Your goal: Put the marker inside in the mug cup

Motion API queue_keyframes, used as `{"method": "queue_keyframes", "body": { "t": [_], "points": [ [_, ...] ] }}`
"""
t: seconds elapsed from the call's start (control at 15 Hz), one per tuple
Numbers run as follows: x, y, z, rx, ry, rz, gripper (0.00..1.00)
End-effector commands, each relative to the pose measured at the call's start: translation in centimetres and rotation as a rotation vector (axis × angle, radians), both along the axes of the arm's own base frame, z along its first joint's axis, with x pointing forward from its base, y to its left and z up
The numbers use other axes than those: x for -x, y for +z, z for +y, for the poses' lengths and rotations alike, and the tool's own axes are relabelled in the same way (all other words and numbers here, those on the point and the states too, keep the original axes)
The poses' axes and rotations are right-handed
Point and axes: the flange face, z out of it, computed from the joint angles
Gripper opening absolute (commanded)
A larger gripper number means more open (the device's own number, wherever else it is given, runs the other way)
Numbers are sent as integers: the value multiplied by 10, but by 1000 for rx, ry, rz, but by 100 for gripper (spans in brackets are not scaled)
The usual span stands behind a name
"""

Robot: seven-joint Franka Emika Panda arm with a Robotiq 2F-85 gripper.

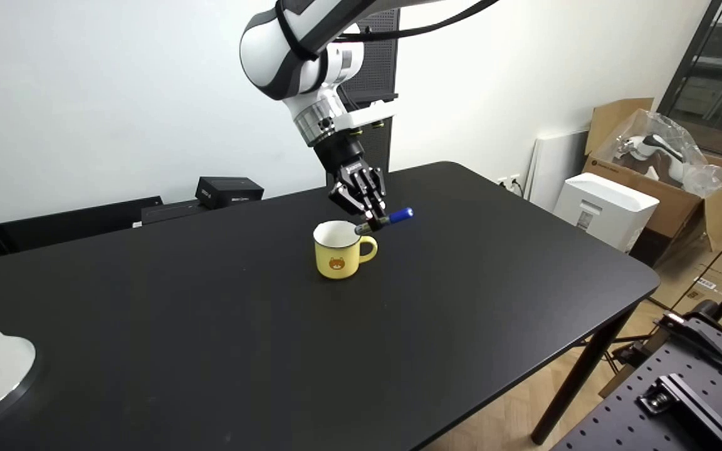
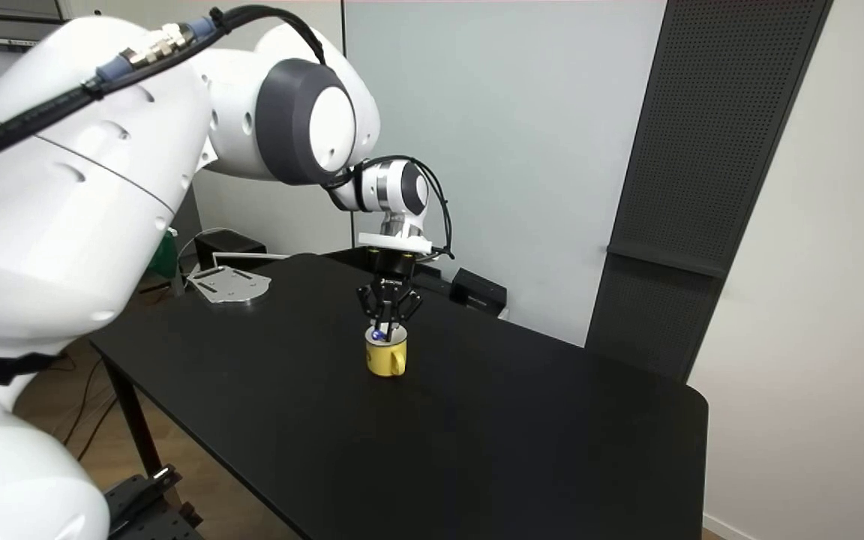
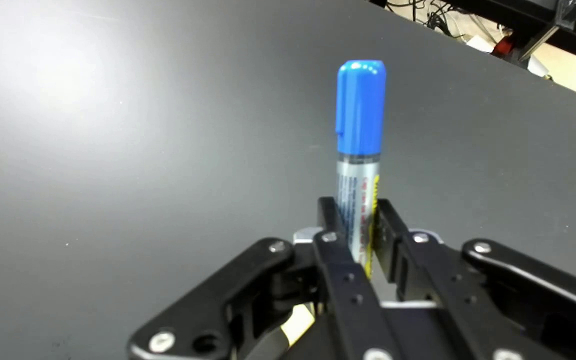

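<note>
The tool [image 3: 356,202] has the marker [image 3: 359,161] gripped by its barrel. Left to right in an exterior view, I see the yellow mug [image 1: 329,255] upright on the tabletop [image 1: 210,338], then the marker near the rim on the handle side, close to level, blue end outward; whether they touch, I can't tell. This looks like the carrying step: next, tip the marker steeper, centre it above the mug and let go.

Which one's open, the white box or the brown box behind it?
The brown box: its flaps are spread and clear plastic sticks out. The white box looks shut.
</note>
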Motion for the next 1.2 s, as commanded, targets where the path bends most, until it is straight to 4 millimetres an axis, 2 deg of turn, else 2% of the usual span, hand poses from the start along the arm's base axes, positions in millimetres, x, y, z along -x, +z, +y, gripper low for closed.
{"method": "queue_keyframes", "body": {
  "t": [0.0,0.53,0.6,0.73,1.13],
  "points": [
    [-21,0,12,21,-1,-16,5],
    [-37,-13,25,7,6,3,5],
    [-38,-14,25,4,5,8,46],
    [-41,-16,25,1,6,12,53],
    [-48,-12,27,-9,-27,-8,93]
  ]
}}
